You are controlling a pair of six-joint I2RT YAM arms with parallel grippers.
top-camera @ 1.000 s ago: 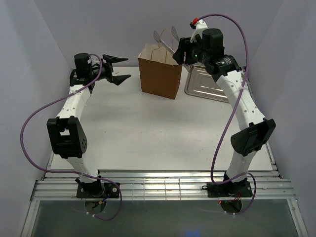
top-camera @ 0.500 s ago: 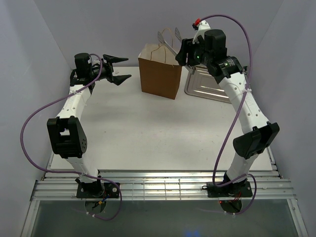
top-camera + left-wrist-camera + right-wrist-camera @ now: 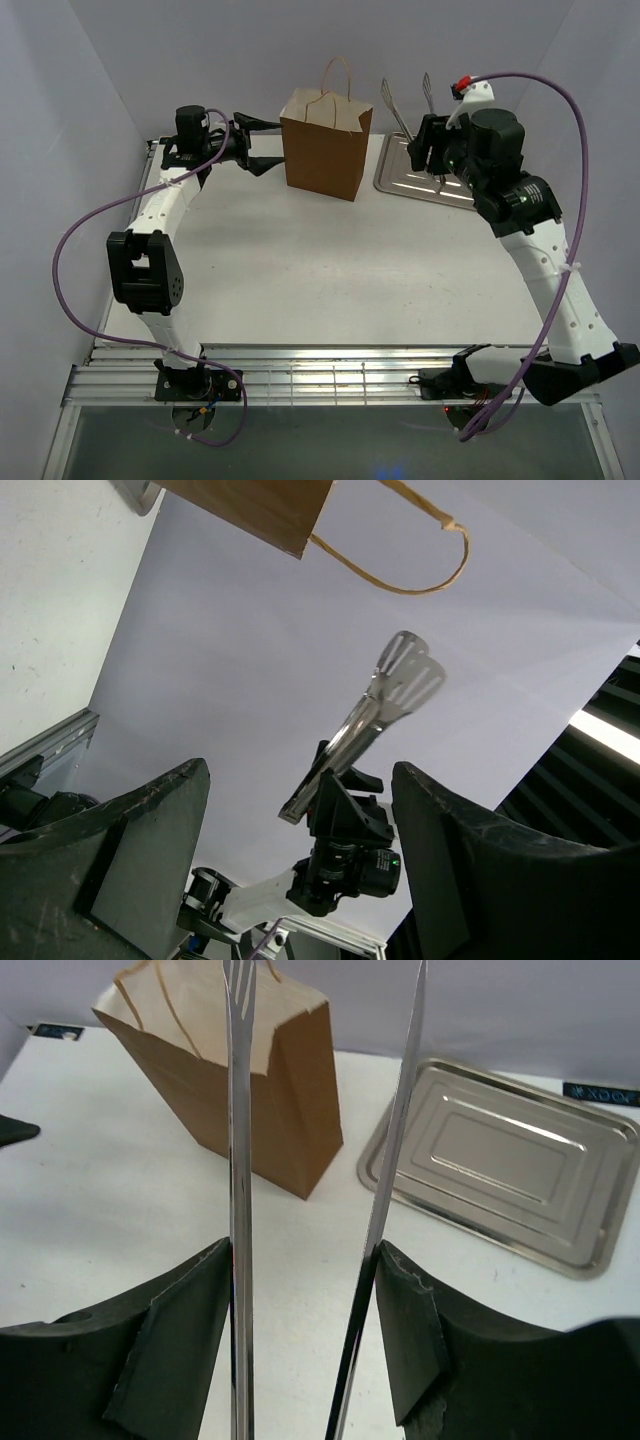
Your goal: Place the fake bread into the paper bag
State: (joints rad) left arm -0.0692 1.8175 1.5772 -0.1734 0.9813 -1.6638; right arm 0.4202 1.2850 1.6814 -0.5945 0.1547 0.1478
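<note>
The brown paper bag (image 3: pixel 325 150) stands upright at the back centre, mouth open; it also shows in the right wrist view (image 3: pixel 250 1080) and the left wrist view (image 3: pixel 250 505). No fake bread shows in any view. My right gripper (image 3: pixel 428 150) holds metal tongs (image 3: pixel 396 105), whose two arms point up and stand spread apart over the tray, right of the bag. In the right wrist view the tongs' arms (image 3: pixel 241 1160) rest against my right gripper's (image 3: pixel 305 1250) fingers. My left gripper (image 3: pixel 270 145) is open and empty just left of the bag.
A flat silver tray (image 3: pixel 405 175) lies right of the bag, and its inside is bare in the right wrist view (image 3: pixel 510 1155). White walls enclose the table on three sides. The left wrist view shows the tongs (image 3: pixel 390 700) and the right arm beyond.
My right gripper has drawn the tongs from above the bag's mouth rightward, to over the tray. My left gripper has moved right, close to the bag's left side.
</note>
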